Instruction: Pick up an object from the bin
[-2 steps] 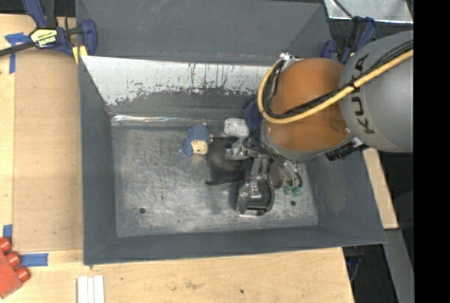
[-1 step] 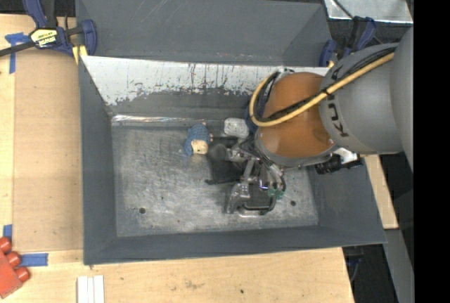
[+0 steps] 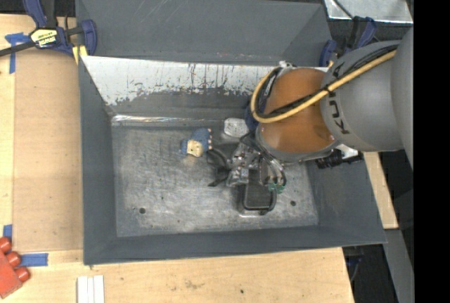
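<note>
The gripper [image 3: 254, 173] sits low, right of centre; whether it is open or closed I cannot tell. A black block [image 3: 257, 199] lies just below it in the frame, and a blue-yellow toy [image 3: 194, 147] lies to the left. It would probably do best to centre over the block, then close squarely.

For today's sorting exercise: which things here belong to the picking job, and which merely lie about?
Job: end effector; dark rectangular block nearest it, toward the bin's front; grey metal bin.
Lying about: small blue-and-tan toy; pale round cap; black spindly piece.
</note>
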Robot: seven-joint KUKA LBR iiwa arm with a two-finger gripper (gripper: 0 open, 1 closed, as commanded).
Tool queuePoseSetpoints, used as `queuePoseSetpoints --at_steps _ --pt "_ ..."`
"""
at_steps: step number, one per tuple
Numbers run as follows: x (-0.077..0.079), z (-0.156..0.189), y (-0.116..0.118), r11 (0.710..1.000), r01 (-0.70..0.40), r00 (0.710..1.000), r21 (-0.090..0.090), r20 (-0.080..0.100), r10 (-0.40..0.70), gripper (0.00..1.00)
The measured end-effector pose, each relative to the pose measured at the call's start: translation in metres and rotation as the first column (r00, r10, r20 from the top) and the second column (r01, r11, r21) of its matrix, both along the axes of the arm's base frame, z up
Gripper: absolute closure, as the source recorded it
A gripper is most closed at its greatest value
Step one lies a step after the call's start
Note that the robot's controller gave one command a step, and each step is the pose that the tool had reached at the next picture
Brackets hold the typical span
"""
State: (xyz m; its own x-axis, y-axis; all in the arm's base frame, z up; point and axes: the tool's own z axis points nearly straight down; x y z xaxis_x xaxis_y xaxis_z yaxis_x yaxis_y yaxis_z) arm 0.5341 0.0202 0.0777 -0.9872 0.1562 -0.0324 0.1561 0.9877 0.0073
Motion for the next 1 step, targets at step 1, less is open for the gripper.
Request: queuePoseSetpoints --at_steps 1 --pt "0.0018 0.1537 0.0044 0.998 -0.07 0.997 -0.003 -0.021 0.07 1.0"
